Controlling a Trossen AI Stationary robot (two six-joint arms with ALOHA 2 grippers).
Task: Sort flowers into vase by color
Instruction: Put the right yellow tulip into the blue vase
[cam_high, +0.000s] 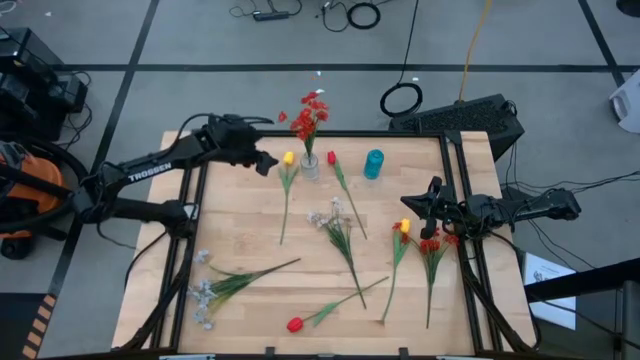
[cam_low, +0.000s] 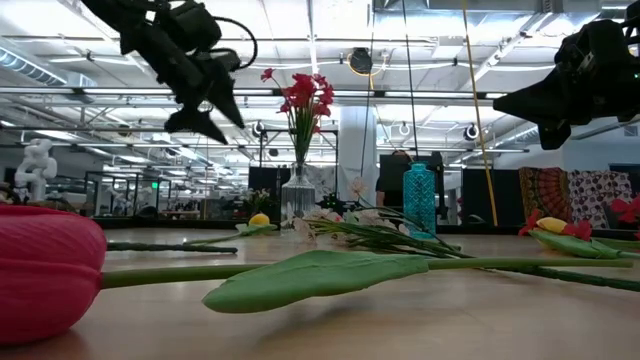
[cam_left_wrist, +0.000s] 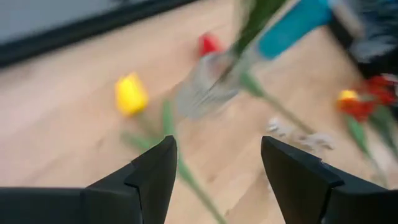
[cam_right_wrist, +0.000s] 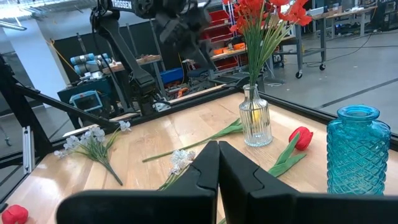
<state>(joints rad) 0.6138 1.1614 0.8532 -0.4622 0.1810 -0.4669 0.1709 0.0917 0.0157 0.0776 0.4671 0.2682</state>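
Red flower clusters (cam_high: 310, 112) are standing in the clear glass vase (cam_high: 310, 165); left gripper (cam_high: 266, 162) is hovering beside it — fingers spread, empty; right gripper (cam_high: 430, 190) is waiting closed, holding nothing.

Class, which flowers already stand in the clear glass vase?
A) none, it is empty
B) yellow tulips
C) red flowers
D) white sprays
C: the clear vase holds a bunch of red flowers, while yellow tulips and white sprays lie on the table.
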